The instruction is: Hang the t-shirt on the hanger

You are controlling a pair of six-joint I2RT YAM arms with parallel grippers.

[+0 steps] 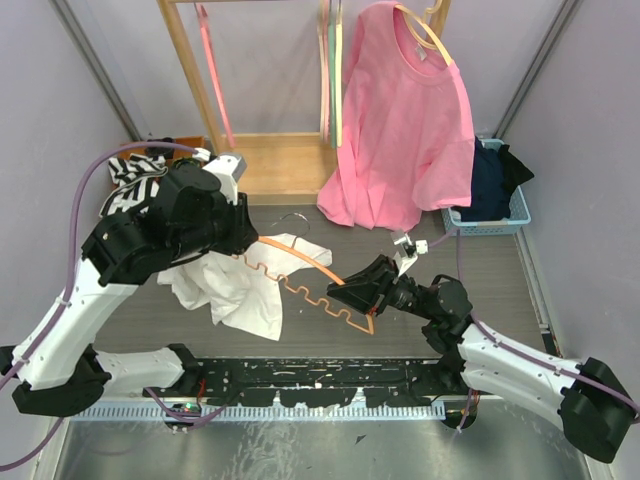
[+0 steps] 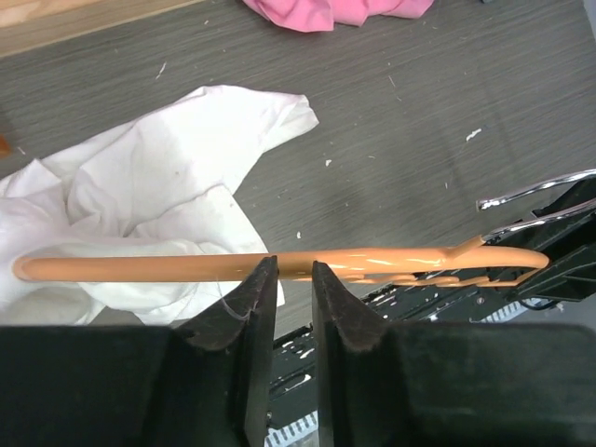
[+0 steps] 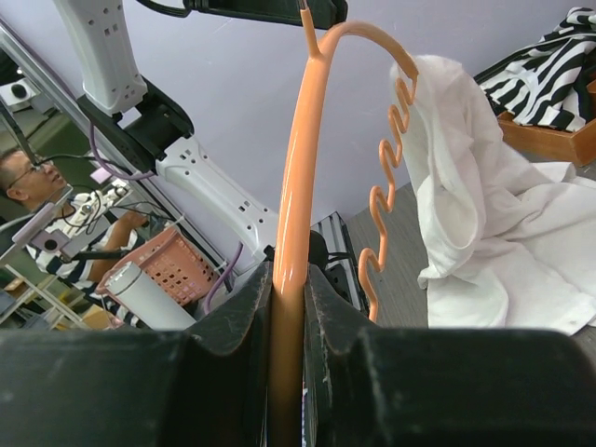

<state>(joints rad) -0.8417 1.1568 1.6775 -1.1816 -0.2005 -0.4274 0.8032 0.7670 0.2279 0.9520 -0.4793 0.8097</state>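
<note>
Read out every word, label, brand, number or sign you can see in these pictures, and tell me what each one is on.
No text can be read in any view.
pink t-shirt: small white neck label, too small to read.
white t-shirt, orange hanger, striped cloth: no print shows.

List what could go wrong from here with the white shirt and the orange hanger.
1. The white shirt hangs bunched over only one end of the orange hanger; it may slide off.
2. The right claw pinches just one thin bar, so the hanger might twist under the cloth's weight.
3. The left claw shows a gap at the bar; its hold looks uncertain.
</note>
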